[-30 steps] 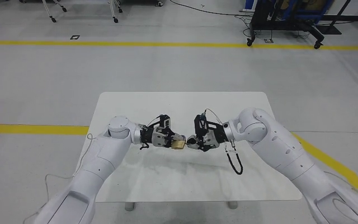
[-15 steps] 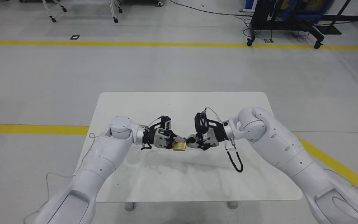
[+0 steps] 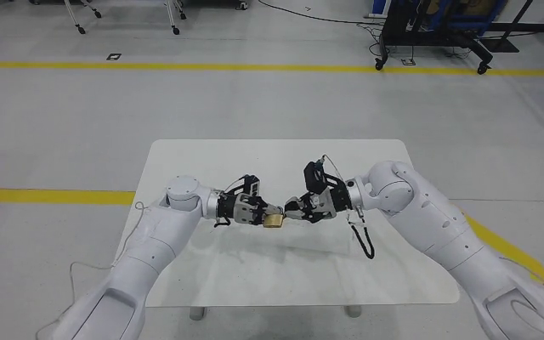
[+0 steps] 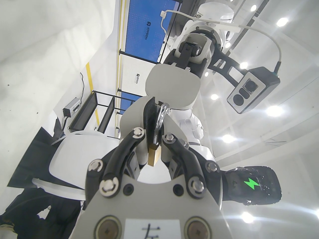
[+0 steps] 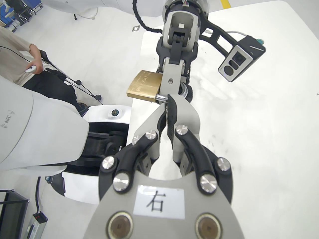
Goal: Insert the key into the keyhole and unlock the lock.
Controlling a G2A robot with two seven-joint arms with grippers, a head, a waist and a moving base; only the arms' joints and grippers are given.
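**Over the white rectangular counter (image 3: 212, 272), two hands meet**

From the top view, over the counter's middle, I see my left hand (image 3: 257, 211) and right hand (image 3: 290, 209) tip to tip. A brass block-shaped padlock (image 3: 272, 220) is held up between them.

At the left wrist, the left hand (image 4: 153, 145) is pressed together on the padlock (image 4: 153, 155), gripping its silver shackle. The silver metal by the right hand's black ribbed fingers (image 4: 149, 115) is the padlock's shackle.

At the right wrist, the right hand (image 5: 166, 105) is pinched shut at the shackle (image 5: 160, 98). The shackle's short bare leg meets the padlock's body; I cannot tell how deep it sits. The left hand (image 5: 174, 85) clamps the lock from the left, above the counter's middle.
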